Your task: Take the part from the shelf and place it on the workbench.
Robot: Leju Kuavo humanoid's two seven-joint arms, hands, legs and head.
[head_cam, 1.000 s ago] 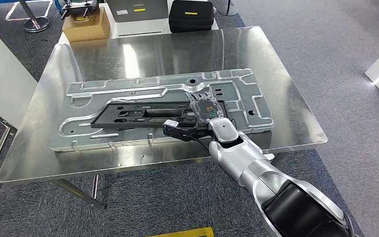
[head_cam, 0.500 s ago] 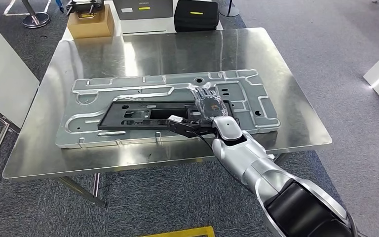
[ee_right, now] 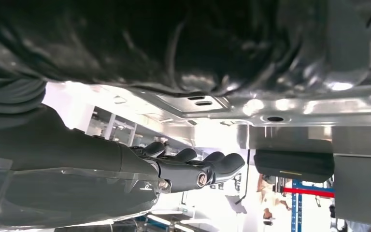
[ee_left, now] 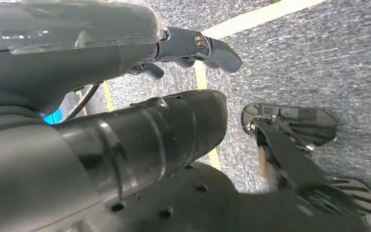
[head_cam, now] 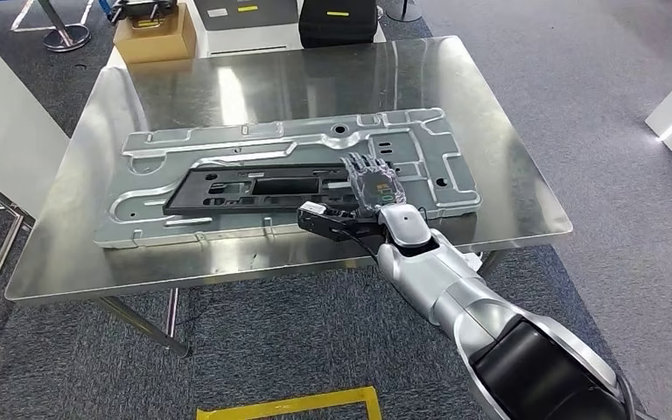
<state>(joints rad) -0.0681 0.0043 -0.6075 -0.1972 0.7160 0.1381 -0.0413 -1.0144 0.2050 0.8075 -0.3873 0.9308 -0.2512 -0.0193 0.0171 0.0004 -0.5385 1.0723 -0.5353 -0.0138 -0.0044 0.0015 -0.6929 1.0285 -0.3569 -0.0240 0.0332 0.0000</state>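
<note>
RISK: if I drag my right hand [head_cam: 374, 190] back low, fingers could catch the black part [head_cam: 258, 190] and skid it off the grey panel [head_cam: 420, 140] | HAND: fingers spread flat, gripping nothing | PART: on panel, on workbench [head_cam: 507, 188], stretching toward 9 o'clock from my fingertips | LEFT: left hand [ee_left: 125, 53] hangs over carpet, grip unclear

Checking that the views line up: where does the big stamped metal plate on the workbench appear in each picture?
Head view: stamped metal plate lies flat across the workbench, under the black part.
Right wrist view: the plate's slotted edge crosses the middle.
Left wrist view: not in it.
Shared landmark: the right hand.
</note>
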